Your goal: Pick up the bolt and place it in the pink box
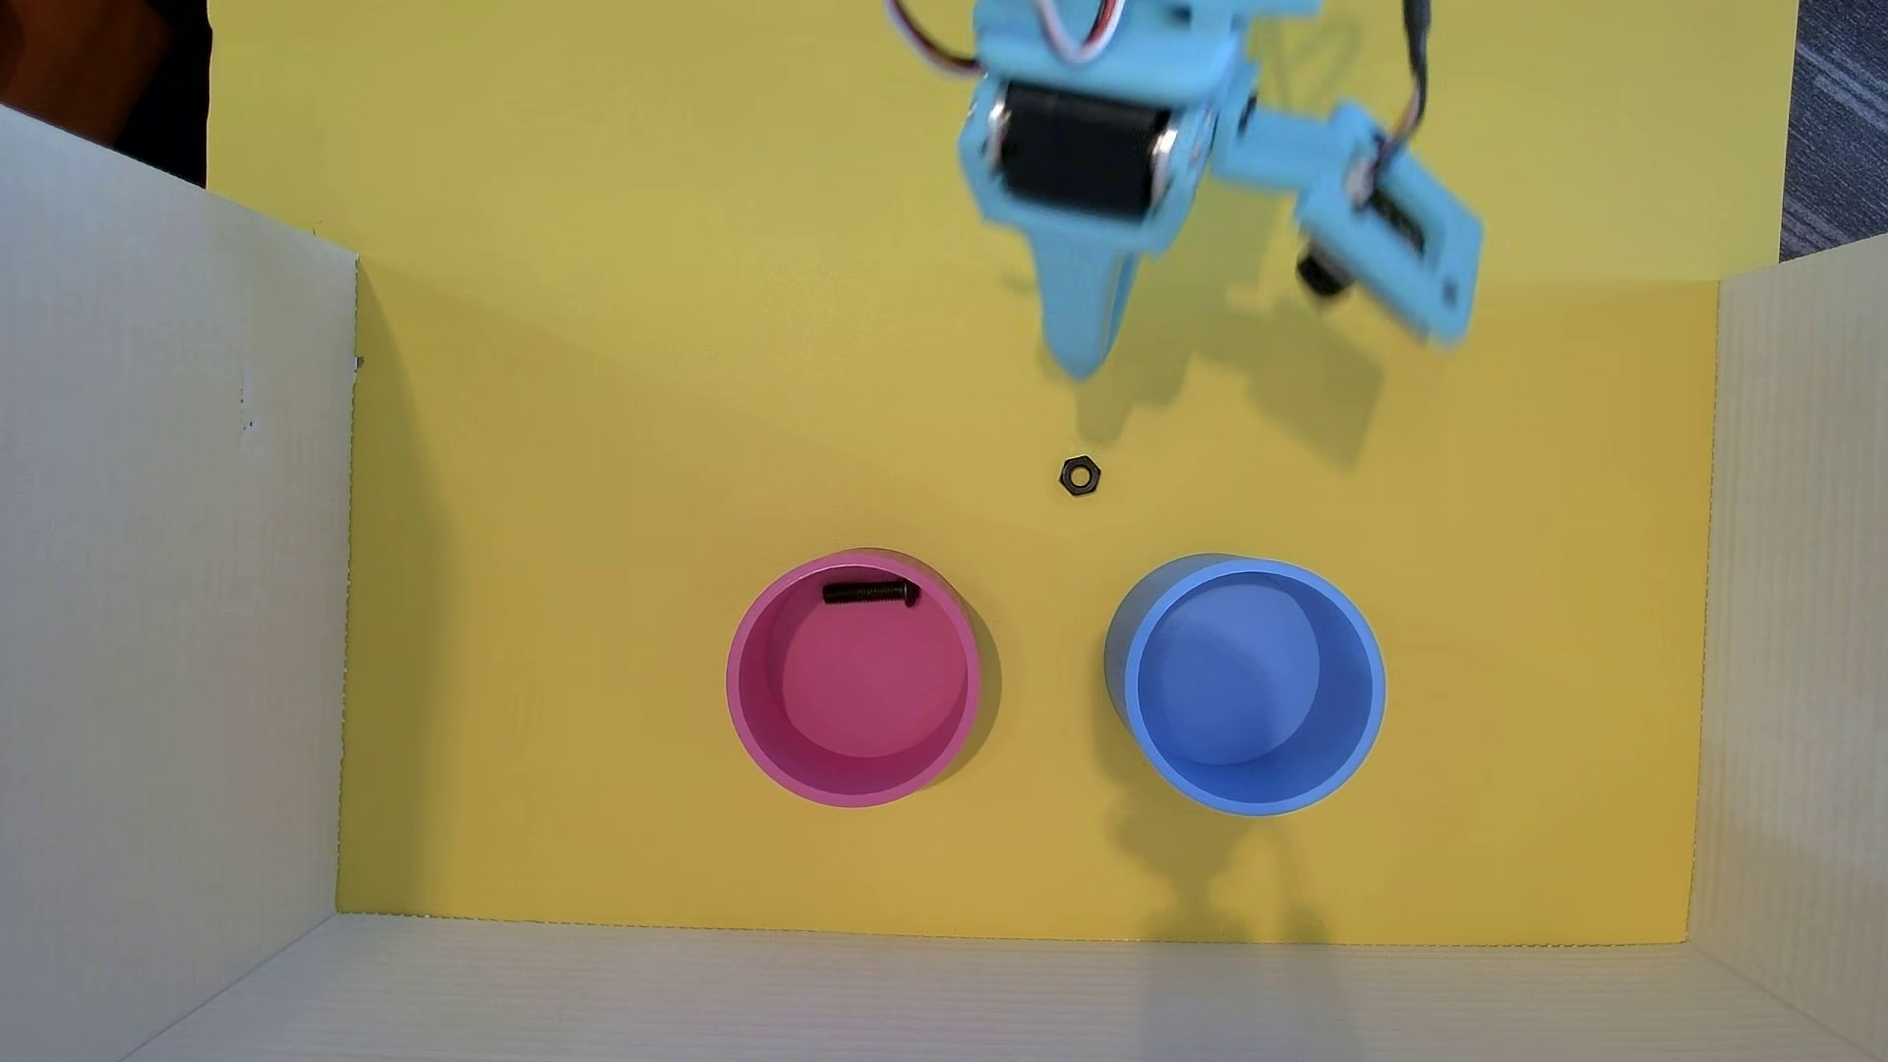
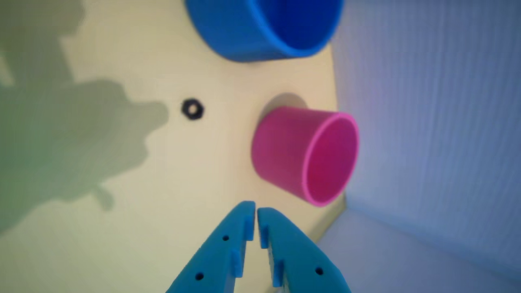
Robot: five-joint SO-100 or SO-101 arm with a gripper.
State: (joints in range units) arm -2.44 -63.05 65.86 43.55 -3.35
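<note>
With the bolt (image 1: 870, 592) already lying inside the pink box (image 1: 751, 705), well ahead of the empty gripper (image 2: 256, 209) whose jaws are together, the sensible finish is retreating high, clear of the hex nut (image 1: 1079, 476).

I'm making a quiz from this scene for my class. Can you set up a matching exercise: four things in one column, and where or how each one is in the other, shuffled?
Things:
1. bolt
2. nut
3. blue cup
4. gripper

States:
A. empty
B. shut, holding nothing
C. lying inside the pink box
D. on the yellow floor, outside both containers

Pairs: 1-C, 2-D, 3-A, 4-B
</note>
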